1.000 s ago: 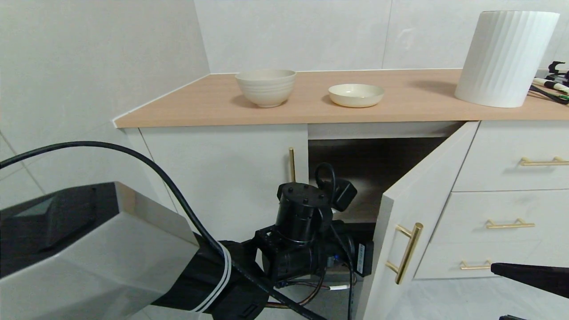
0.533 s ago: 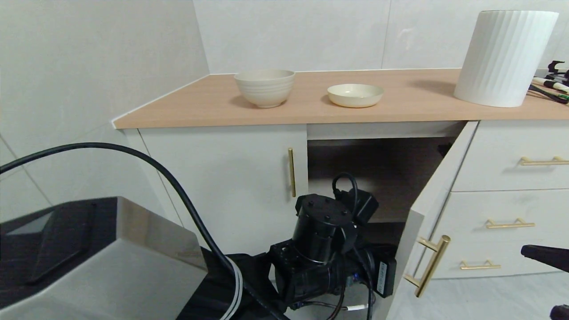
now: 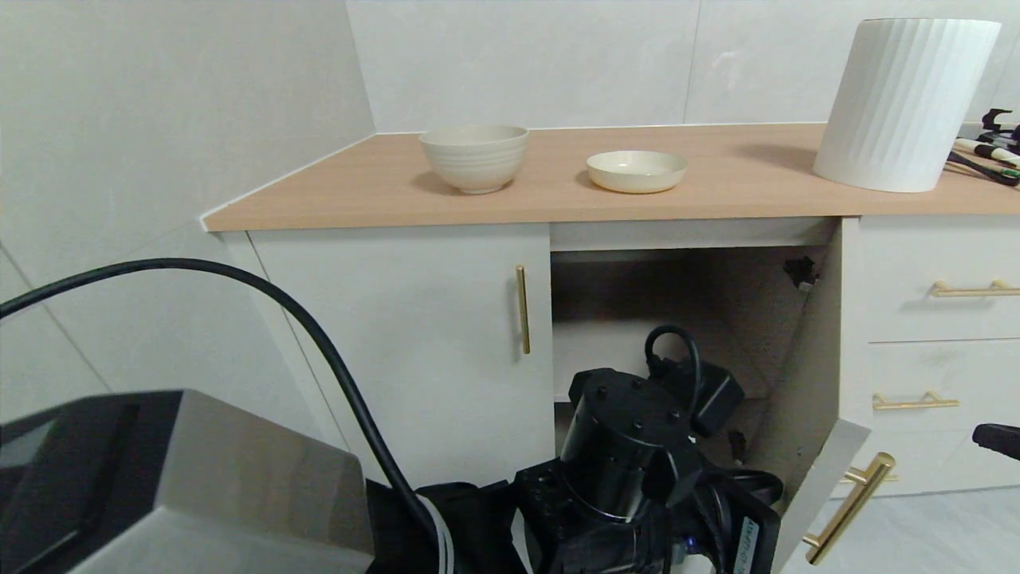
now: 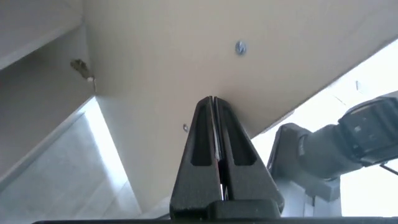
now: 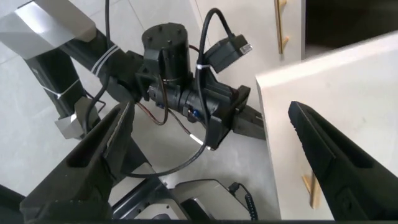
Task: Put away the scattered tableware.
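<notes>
A beige ribbed bowl (image 3: 473,157) and a shallow cream dish (image 3: 637,171) stand on the wooden counter (image 3: 358,195). Below them the right cabinet door (image 3: 817,414) is swung wide open, showing a dark interior with a shelf (image 3: 629,351). My left arm (image 3: 629,454) is low in front of that opening. My left gripper (image 4: 213,106) is shut with nothing in it, its tips at the door's inner face (image 4: 186,50). My right gripper (image 5: 210,107) hangs open beside the door's edge (image 5: 336,81), looking down at the left arm.
A tall white ribbed cylinder (image 3: 904,104) stands at the counter's right, with dark utensils (image 3: 988,151) beyond it. The left cabinet door (image 3: 406,343) is closed. Drawers with gold handles (image 3: 916,401) stand to the right of the open door, whose handle (image 3: 849,506) juts toward the floor.
The cabinet door has swung much wider open. My left arm has moved right and lower along with it. The dark tip of my right gripper has drifted toward the right edge.
</notes>
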You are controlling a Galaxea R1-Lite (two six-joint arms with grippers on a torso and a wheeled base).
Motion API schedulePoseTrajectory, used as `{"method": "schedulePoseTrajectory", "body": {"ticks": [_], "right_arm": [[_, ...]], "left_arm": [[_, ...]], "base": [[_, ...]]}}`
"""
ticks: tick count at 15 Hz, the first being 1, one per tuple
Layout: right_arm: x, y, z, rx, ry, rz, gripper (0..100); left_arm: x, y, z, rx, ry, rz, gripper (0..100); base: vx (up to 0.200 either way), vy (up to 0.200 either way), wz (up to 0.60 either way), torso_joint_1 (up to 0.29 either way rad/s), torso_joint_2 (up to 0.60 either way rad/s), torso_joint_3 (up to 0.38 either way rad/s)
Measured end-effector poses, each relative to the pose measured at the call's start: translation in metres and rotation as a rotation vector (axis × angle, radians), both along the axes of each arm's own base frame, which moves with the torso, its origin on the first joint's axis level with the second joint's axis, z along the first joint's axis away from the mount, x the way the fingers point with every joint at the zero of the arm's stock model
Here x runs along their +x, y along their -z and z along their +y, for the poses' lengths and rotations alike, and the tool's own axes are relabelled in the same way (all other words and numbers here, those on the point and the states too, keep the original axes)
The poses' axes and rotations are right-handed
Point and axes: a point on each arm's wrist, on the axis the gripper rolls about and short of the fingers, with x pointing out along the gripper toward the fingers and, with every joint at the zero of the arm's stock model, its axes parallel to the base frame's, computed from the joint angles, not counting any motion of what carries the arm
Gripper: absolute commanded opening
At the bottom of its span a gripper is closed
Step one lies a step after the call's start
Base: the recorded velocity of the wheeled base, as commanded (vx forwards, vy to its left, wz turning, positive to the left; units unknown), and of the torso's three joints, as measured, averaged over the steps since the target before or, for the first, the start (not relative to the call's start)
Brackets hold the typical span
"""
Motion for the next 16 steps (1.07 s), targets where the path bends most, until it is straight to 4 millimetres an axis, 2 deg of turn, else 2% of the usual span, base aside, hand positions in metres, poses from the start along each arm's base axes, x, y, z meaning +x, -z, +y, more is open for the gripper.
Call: {"method": "schedulePoseTrajectory", "body": {"ticks": [5, 9, 13, 16], "right_arm": [[-0.002, -0.004, -0.001, 0.012, 0.0, -0.018, 100], [-0.003, -0.018, -0.002, 0.038, -0.003, -0.056, 100], [-0.005, -0.026, -0.003, 0.057, -0.005, -0.085, 100], [-0.006, -0.027, -0.004, 0.061, -0.005, -0.09, 100]], "left_arm": [[-0.006, -0.002, -0.012, 0.017, 0.027, 0.01, 0], [-0.012, -0.006, -0.03, 0.025, 0.098, 0.034, 0], [-0.046, -0.028, -0.069, -0.03, 0.19, 0.128, 0], [-0.042, -0.04, -0.068, -0.073, 0.133, 0.121, 0]], "base": [[0.0, 0.0, 0.0, 0.0, 0.0, 0.0], [0.0, 0.0, 0.0, 0.0, 0.0, 0.0], [0.0, 0.0, 0.0, 0.0, 0.0, 0.0], [0.0, 0.0, 0.0, 0.0, 0.0, 0.0]]}}
